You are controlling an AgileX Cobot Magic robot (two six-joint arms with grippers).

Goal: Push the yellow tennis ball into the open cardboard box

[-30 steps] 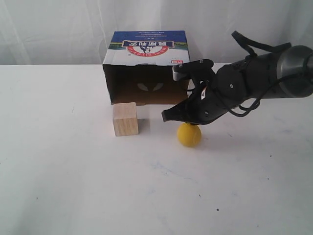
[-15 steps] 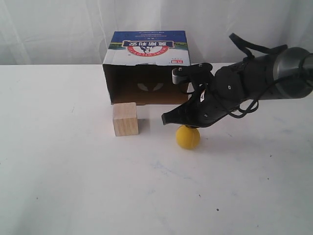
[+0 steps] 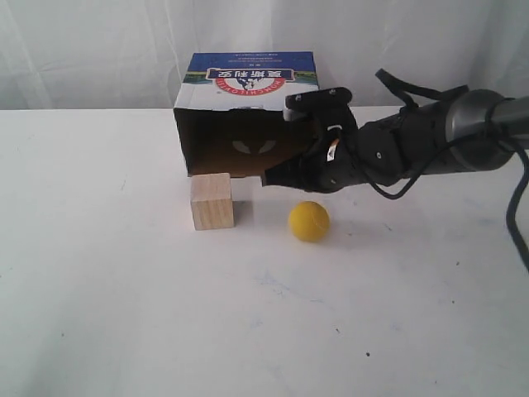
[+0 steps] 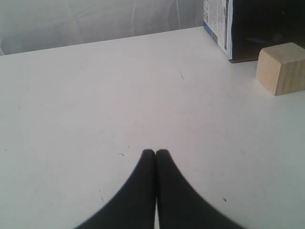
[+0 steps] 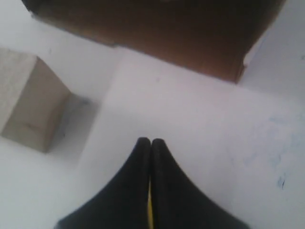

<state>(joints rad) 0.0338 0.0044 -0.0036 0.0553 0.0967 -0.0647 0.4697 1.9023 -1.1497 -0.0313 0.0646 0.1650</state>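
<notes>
Right gripper: jaws pressed together, empty, tip at the lower front edge of the open cardboard box | yellow tennis ball: on the table just before the box mouth, apart from the tip | wooden cube: left of the ball, by the box's left corner | left gripper: jaws closed, empty.

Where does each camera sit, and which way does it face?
Exterior: off the arms, facing into the open cardboard box across the table; shows right tool near the yellow tennis ball.
Left wrist: behind the shut left tool, looking along the table toward the wooden cube.
Right wrist: behind the shut right tool, facing the open cardboard box.
All three share that box and the wooden cube.
</notes>
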